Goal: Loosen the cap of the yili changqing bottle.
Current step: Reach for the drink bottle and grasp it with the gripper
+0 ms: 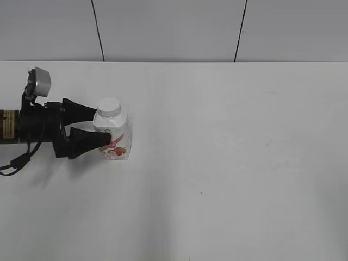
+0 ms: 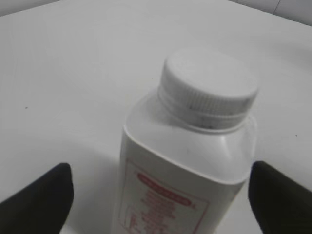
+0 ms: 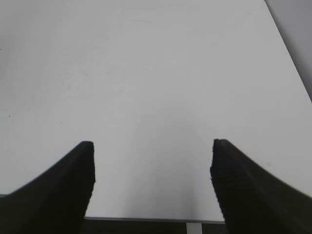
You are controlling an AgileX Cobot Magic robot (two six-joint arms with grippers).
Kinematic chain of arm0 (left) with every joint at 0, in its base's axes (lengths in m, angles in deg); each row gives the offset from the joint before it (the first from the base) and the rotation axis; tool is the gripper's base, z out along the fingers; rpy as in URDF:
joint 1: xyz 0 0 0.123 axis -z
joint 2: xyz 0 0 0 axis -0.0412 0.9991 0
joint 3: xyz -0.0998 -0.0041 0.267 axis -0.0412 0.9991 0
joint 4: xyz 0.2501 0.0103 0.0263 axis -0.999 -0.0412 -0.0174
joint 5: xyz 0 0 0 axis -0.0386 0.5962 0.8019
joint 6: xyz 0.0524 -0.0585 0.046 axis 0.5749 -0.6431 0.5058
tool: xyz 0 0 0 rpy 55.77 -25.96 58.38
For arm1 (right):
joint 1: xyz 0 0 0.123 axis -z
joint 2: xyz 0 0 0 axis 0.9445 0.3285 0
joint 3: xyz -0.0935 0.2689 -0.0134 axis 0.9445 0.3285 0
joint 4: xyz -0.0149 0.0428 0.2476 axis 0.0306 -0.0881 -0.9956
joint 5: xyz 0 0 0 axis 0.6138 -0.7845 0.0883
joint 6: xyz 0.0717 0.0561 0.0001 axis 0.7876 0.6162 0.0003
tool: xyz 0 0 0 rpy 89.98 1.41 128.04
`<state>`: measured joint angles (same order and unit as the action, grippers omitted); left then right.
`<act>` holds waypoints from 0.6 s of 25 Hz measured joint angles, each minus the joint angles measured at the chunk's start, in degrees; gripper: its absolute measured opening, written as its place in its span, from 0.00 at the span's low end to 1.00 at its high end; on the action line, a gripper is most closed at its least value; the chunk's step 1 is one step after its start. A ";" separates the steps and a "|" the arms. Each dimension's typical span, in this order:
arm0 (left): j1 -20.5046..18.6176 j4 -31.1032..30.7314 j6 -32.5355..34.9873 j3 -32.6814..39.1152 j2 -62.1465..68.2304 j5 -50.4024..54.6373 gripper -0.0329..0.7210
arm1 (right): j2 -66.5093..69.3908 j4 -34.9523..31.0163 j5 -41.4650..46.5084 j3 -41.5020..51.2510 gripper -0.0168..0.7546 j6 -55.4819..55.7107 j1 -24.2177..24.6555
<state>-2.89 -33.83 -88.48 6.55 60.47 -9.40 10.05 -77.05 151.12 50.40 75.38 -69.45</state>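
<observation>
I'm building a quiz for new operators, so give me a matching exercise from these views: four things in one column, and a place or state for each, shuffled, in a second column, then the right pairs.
Things:
1. cap
2. yili changqing bottle
3. left pincer
4. right pincer

Places or states:
A. open over bare table, nothing between its fingers
B. screwed on the neck, ribbed side showing
C. standing upright on the table at the left
D. open, one finger on either side of the bottle's body

Pairs: 1-B, 2-C, 3-D, 4-A
</observation>
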 joint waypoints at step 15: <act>1.60 -1.28 1.04 -6.83 9.55 -3.85 0.85 | 0.00 0.00 0.00 0.00 0.78 0.00 0.00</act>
<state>-1.30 -35.11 -87.44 -0.28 70.01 -13.25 10.05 -77.05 151.12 50.40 75.38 -69.45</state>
